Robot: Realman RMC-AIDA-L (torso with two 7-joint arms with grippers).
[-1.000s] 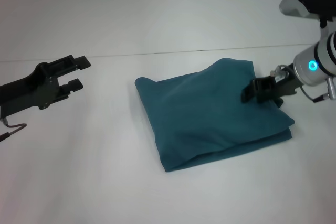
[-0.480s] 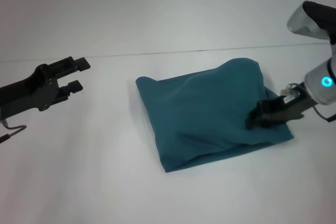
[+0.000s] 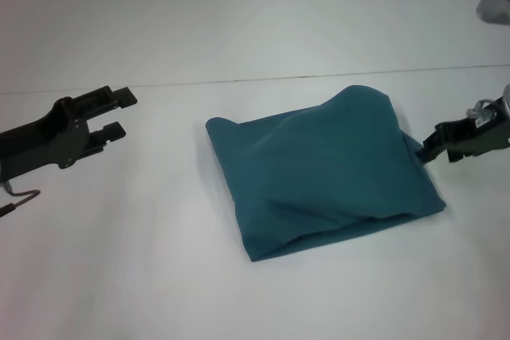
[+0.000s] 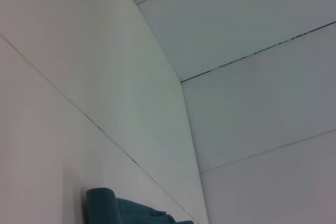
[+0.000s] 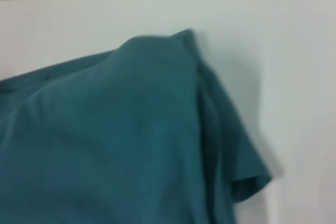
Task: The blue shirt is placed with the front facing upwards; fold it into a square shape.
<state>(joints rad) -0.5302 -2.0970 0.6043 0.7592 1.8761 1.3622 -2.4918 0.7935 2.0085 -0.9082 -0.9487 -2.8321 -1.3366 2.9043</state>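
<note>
The blue shirt (image 3: 319, 169) lies folded into a rough, puffy square on the white table (image 3: 143, 260), with no lettering showing. Its upper right corner bulges up, and a loose edge (image 5: 247, 177) sticks out on the right side in the right wrist view. My right gripper (image 3: 434, 142) hovers just off the shirt's right edge, apart from the cloth. My left gripper (image 3: 119, 111) stands open far to the left with nothing between its fingers. A corner of the shirt (image 4: 113, 208) shows in the left wrist view.
The table's back edge meets a pale wall (image 3: 255, 13) behind the shirt. A thin cable (image 3: 16, 197) hangs beside the left arm.
The right gripper has slid off the shirt's top, down and then out to the right past its edge. The shirt's upper right corner has settled rounder. The left arm has not moved.
</note>
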